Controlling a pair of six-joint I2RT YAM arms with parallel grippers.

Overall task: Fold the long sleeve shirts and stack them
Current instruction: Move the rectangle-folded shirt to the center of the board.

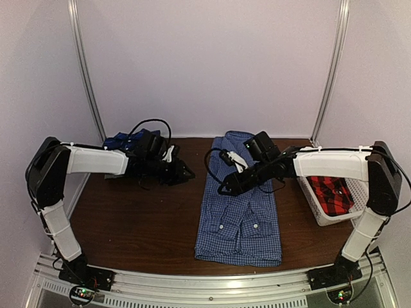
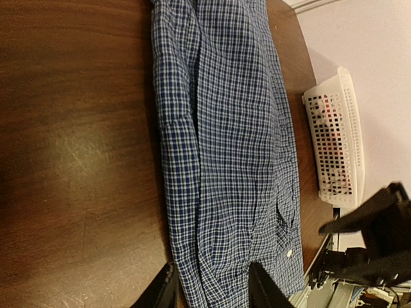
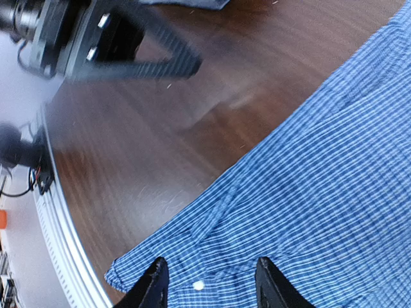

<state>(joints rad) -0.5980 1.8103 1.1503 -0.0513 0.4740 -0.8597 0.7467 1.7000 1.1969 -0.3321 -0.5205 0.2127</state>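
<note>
The blue-and-white check shirt (image 1: 241, 218) lies flat on the worktop (image 1: 141, 218), narrowed to a long strip, probably awaiting a crosswise fold. Above its left edge the right jaws stand apart, empty; beside it the left jaws hover part-open, empty.

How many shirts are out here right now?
3. A blue-and-white checked shirt lies centrally, a darker blue shirt sits at the back left, and a red-and-black plaid shirt is in the white basket; more may hide beneath.
</note>
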